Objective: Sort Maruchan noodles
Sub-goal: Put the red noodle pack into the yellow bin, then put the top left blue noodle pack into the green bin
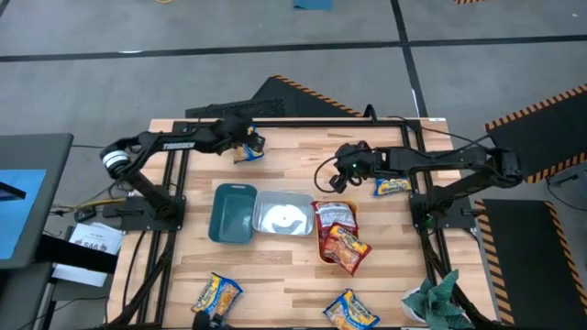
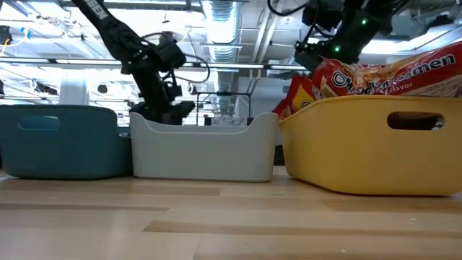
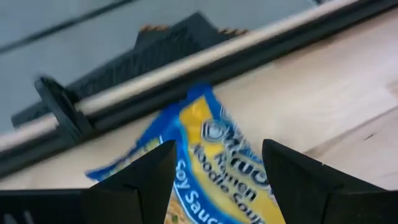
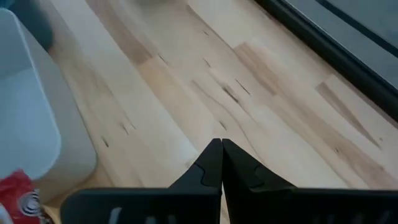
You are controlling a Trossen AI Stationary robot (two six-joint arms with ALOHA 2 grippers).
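Note:
A yellow-and-blue noodle packet [image 1: 249, 152] lies at the table's far edge. My left gripper [image 1: 240, 140] is open over it; in the left wrist view the packet [image 3: 214, 165] fills the gap and runs on behind both fingers. My right gripper [image 4: 221, 157] is shut and empty over bare wood [image 1: 345, 174], on the far side of the orange bin. Another yellow packet [image 1: 393, 187] lies to its right. Two more yellow packets [image 1: 217, 295] [image 1: 351, 310] lie near the near edge. Red packets [image 1: 341, 236] lie piled in the orange bin [image 2: 361, 155]. My left gripper has one finger [image 3: 146, 177] on each side of the yellow-and-blue packet, coming at it from above. Whether the fingers touch the packet, I cannot tell.
A teal bin [image 1: 231, 213], a clear bin [image 1: 282, 213] and the orange bin [image 1: 321, 249] stand in a row mid-table. A dark rail [image 3: 186, 68] runs along the far edge behind the packet. A green cloth [image 1: 431, 295] hangs at the near right corner. Bare wood shows between bins and near edge.

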